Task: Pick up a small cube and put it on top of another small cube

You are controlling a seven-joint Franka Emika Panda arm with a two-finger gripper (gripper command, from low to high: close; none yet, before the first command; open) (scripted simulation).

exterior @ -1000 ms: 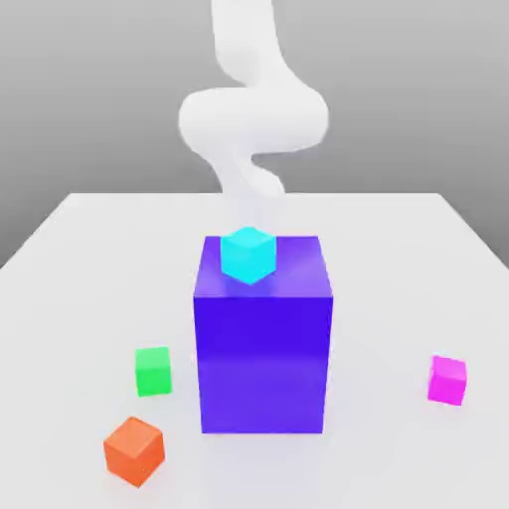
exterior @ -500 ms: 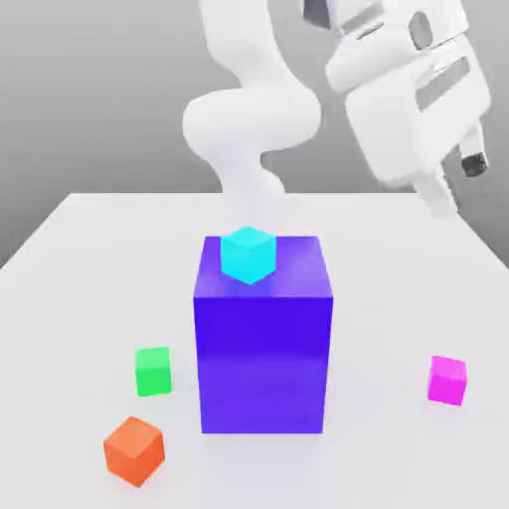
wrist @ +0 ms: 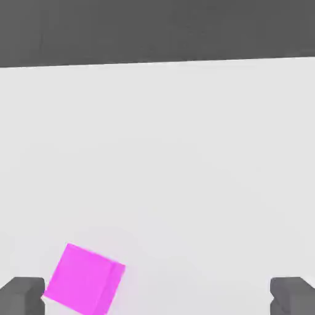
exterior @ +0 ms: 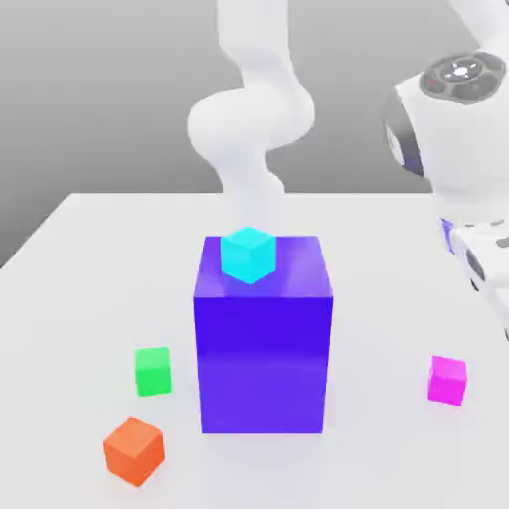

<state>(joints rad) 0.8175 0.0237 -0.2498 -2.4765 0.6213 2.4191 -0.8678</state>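
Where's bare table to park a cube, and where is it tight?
Free: the table behind the green cube, and between the blue block and magenta cube. Tight: the corner around the green and orange cube.

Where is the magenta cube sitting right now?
The magenta cube sits on the table, at the exterior view's right of the big blue block, apart from it, below the arm's hand.

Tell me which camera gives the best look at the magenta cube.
The hand view: the magenta cube sits large and close there, near one of the open gripper's fingertips, two faces visible. The exterior view shows it small on the table, at that view's right, apart from the big blue-purple block.
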